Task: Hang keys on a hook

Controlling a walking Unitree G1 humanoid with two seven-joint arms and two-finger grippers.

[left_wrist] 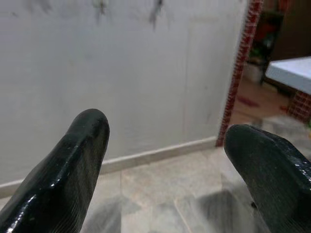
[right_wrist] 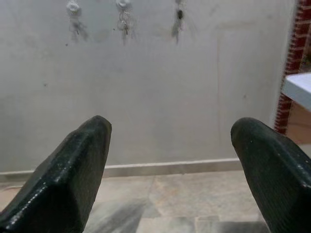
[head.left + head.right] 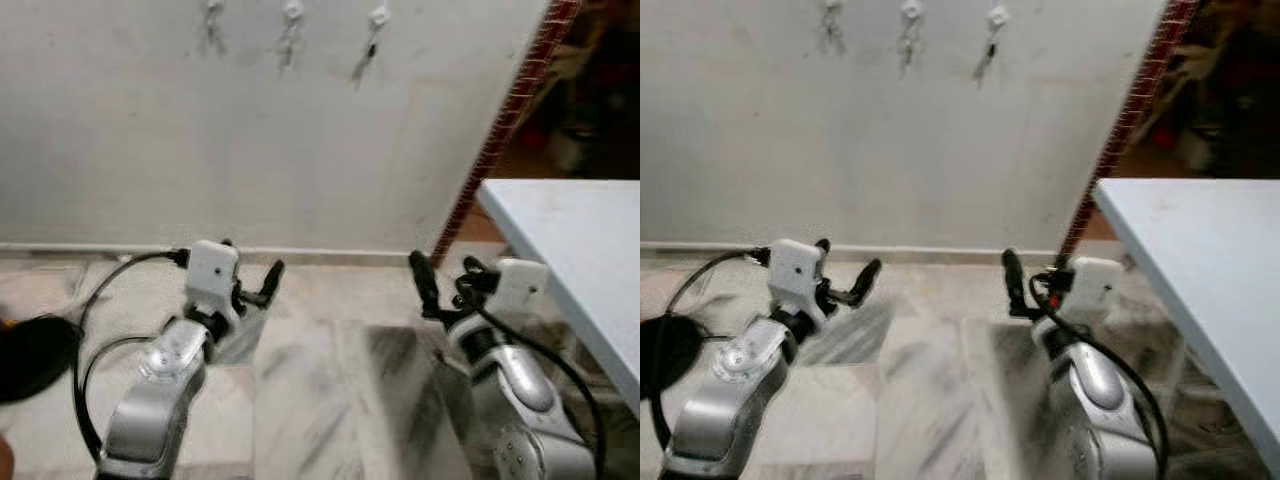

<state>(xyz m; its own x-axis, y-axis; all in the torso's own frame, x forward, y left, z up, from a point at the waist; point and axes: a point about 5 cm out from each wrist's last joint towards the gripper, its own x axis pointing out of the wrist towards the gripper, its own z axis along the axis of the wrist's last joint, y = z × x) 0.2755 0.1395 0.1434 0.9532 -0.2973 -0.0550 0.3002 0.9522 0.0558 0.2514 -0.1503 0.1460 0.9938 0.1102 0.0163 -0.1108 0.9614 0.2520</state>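
We face wall; three hooks (image 2: 73, 7) at 12 o'clock, keys (image 2: 179, 15) hanging from right one. Left gripper (image 1: 165, 170) and right gripper (image 2: 170, 170) high over floor, jaws released, empty. White table (image 3: 570, 230) at 3 o'clock.

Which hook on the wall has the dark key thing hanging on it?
Look high on the pale wall, where three small white hooks sit in a row. It is the hook nearest the red brick edge. Something dark dangles from it; the others hold paler bits.
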